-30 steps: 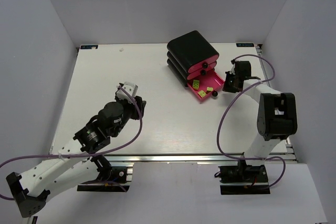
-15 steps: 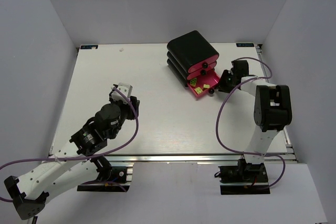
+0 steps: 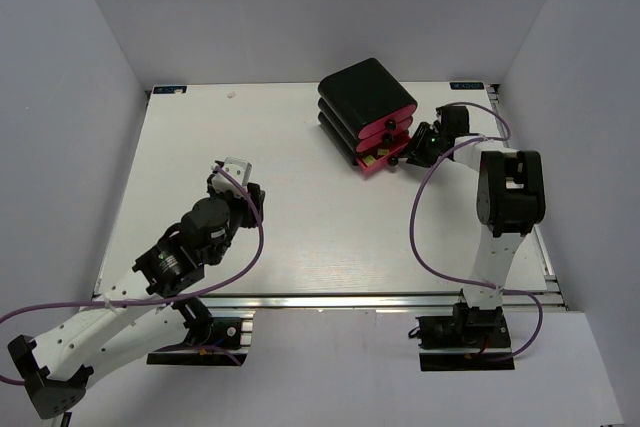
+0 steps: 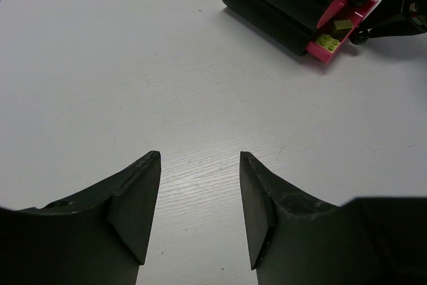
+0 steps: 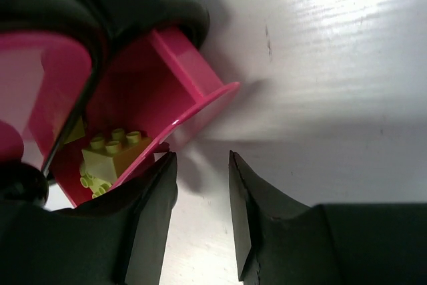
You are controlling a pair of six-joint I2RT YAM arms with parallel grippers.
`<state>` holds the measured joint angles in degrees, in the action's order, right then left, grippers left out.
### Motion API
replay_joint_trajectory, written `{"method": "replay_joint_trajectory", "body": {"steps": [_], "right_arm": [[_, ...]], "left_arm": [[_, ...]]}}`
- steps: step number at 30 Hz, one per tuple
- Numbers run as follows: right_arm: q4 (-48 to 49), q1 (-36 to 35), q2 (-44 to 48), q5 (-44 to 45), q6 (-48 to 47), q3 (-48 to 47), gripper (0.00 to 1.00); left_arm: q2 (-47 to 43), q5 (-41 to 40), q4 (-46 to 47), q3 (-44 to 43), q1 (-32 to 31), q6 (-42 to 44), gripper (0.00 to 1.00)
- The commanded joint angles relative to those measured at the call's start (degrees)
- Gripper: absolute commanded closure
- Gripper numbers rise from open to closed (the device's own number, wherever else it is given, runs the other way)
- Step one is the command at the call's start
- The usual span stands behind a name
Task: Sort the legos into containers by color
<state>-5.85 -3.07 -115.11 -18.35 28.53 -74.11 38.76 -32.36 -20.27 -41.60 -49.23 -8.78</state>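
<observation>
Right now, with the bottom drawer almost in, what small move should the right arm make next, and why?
Probably nudge the bottom drawer fully shut. It juts out of the black cabinet with yellow-green bricks showing inside, and the right gripper sits open close beside its front rim.

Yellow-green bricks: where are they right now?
The yellow-green bricks lie in the lowest pink drawer, only slightly open, on the far-right part of the table in the top view, just left of the right tool.
</observation>
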Motion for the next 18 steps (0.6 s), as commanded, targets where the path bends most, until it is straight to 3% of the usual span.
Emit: {"method": "replay_joint_trajectory", "body": {"steps": [1,7,8,18], "right_arm": [[3.21,-0.18,-1.78,-1.6,3.01,-3.93,0.57],[5.05,-0.36,-4.86,-3.62,5.74,-6.58,0.54],[5.14,-0.27,-5.21,-3.97,6.35,-6.84,0.48],[9.01,-0.44,-7.5,-6.17,8.82,-7.46,0.44]], "left_arm": [[-0.97,-1.04,-0.38,0.47,0.19,0.43,0.39],[-0.53,-1.3,-0.38,0.56,0.19,0.51,0.39],[-0.36,-1.56,-0.56,0.47,0.19,0.51,0.39],[-0.27,-2.36,-0.56,0.65,0.19,0.51,0.39]]}}
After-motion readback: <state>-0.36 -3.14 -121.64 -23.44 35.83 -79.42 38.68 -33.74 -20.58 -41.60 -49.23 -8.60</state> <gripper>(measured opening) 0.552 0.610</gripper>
